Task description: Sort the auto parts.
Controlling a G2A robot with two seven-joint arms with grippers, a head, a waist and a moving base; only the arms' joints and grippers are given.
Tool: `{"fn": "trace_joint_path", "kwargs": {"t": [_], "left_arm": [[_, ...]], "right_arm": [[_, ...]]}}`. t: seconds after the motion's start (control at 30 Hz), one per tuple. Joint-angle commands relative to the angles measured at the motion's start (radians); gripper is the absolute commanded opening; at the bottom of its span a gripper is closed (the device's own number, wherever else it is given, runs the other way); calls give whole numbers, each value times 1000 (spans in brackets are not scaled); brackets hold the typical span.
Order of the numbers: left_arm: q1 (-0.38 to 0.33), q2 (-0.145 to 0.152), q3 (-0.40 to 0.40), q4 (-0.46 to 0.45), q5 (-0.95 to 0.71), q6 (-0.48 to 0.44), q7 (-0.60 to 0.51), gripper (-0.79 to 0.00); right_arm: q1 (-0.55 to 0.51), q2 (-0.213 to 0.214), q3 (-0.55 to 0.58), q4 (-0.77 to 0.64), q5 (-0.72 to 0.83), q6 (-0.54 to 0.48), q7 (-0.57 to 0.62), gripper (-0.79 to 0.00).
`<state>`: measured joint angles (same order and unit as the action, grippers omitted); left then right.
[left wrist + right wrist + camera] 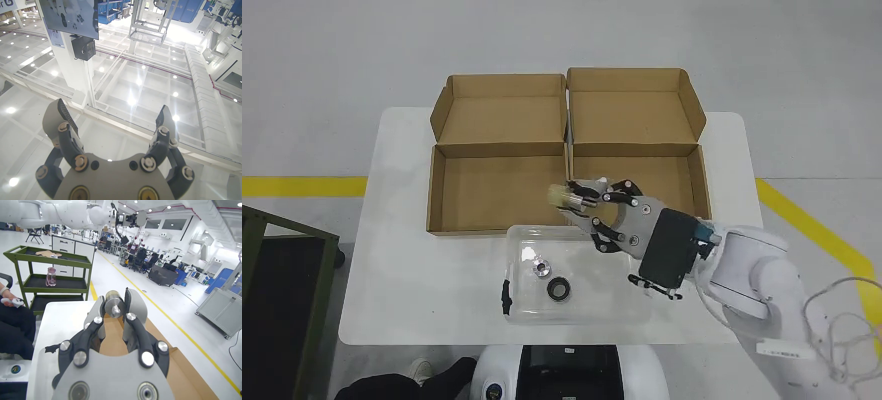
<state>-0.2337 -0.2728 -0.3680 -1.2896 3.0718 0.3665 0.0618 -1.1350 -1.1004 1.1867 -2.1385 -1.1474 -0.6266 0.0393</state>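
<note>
- The right jaws are clenched on a metal cylinder (111,306) with a pale yellowish end, gripping it across its round body, close to the tips.
- In the top view the cylinder (564,196) hangs in the air over the wall shared by the left cardboard box (492,192) and the right cardboard box (667,175), near their front edge and slightly to the left box's side.
- Risk: if let go here, it could strike the shared wall and tip into the wrong box, or bounce over the front wall towards the clear tray (582,310).
- Risk: a smooth round body held near the tips may roll or slide out on a quick swing or tilt, landing on the desk (392,280).
- Risk: lowering without shifting sideways could push the jaws or the part into the cardboard and shove both boxes.
- A silver part (539,268) and a black ring (560,290) lie apart in the tray, unsorted.
- The left jaws stand released with nothing between them, pointing up at the ceiling, clear of the work.
</note>
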Motion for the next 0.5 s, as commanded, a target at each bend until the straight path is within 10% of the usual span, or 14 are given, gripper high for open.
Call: {"fn": "trace_joint_path", "kwargs": {"t": [0.0, 0.47], "left_arm": [[0, 0, 0, 0, 0, 0, 0, 0], [0, 0, 0, 0, 0, 0, 0, 0]], "right_arm": [[3, -1, 5, 0, -5, 2, -19, -785], [18, 1, 9, 58, -20, -75, 4, -785]]}}
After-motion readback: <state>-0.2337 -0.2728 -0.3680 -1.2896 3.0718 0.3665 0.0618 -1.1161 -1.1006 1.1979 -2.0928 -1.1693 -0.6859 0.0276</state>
